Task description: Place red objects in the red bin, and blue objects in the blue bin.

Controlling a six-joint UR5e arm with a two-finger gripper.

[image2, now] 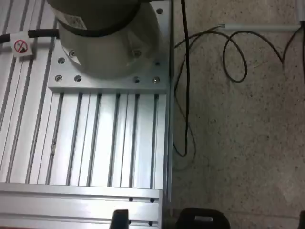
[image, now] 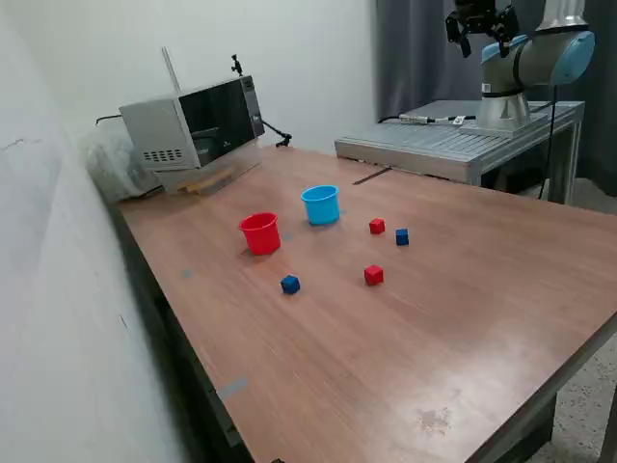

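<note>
In the exterior view a red cup (image: 260, 233) and a light blue cup (image: 321, 204) stand upright on the wooden table (image: 463, 318), a short way apart. One red cube (image: 377, 226) lies beside a dark blue cube (image: 402, 236). Another red cube (image: 374, 275) and another dark blue cube (image: 290, 284) lie nearer the front. My gripper (image: 481, 34) is high up at the back right, far from all of them, open and empty. In the wrist view only its dark fingertips (image2: 120, 217) show, over the arm's base (image2: 102, 38); no cube or cup shows there.
A grey microwave-like box (image: 193, 130) stands at the back on the exterior view's left. The arm's base stands on a ribbed aluminium platform (image: 434, 145) behind the table. Black cables (image2: 186, 95) lie on the speckled floor beside it. A white wall runs along the left.
</note>
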